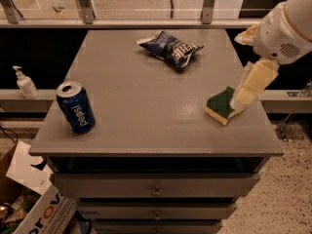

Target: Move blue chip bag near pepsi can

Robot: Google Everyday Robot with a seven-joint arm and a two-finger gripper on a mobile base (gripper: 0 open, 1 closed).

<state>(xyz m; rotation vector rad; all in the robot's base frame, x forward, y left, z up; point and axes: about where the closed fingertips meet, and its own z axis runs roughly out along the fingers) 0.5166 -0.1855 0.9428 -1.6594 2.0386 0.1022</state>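
The blue chip bag (170,48) lies crumpled at the far middle of the grey table (146,111). The pepsi can (75,107) stands upright near the table's front left corner, far from the bag. My gripper (251,84) hangs from the white arm (287,26) at the table's right edge. It is over the right end of the green-and-yellow sponge (220,105), to the right of the bag and nearer the front. It holds nothing that I can see.
A white pump bottle (25,83) stands on a ledge left of the table. Drawers (156,185) sit below the tabletop. A cardboard box (34,204) lies on the floor at the front left. A railing runs behind the table.
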